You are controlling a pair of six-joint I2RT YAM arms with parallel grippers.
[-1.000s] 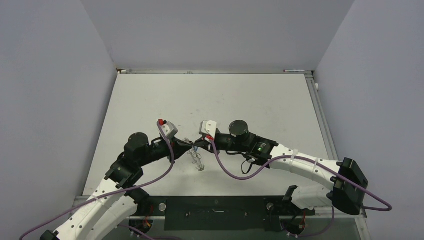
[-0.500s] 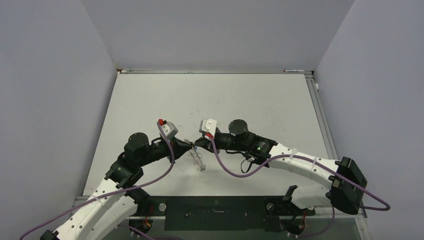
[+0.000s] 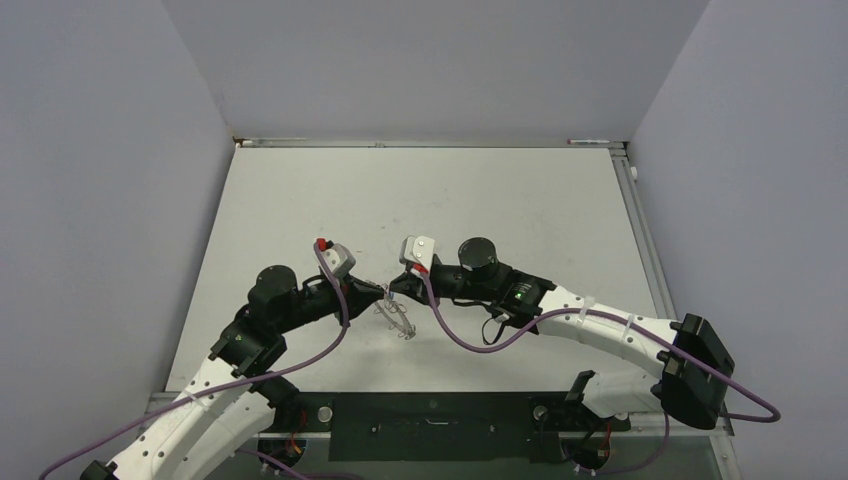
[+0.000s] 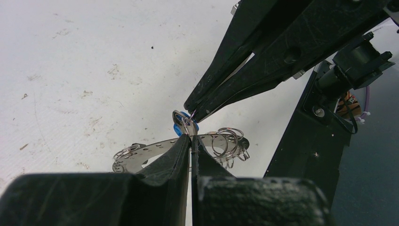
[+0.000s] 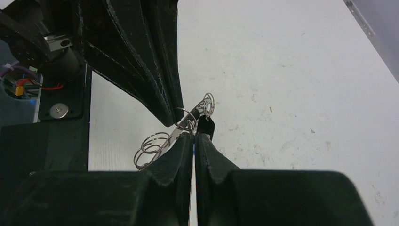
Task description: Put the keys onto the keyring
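The keyring [image 4: 151, 151], a flat grey ring with wire loops [image 4: 225, 140] round its edge, hangs well above the table between both arms. My left gripper [image 4: 190, 139] is shut on its rim, beside a small loop. The blue-headed key [image 4: 178, 130] sits at that spot, and my right gripper [image 5: 193, 136] is shut on it, with a blue sliver showing between the jaws. The black-headed key [image 5: 206, 126] hangs from a loop right beside the right fingertips. From above, the left gripper [image 3: 383, 292] and right gripper [image 3: 396, 291] meet tip to tip, with the keyring [image 3: 397, 320] below them.
The white tabletop [image 3: 480, 200] is ringed by grey walls. The black base plate [image 3: 430, 412] runs along the near edge. Purple cables [image 3: 460, 345] loop off both wrists near the work spot.
The right gripper has edged slightly toward the back, and the hanging keyring has tilted a little. Both grips are unchanged.
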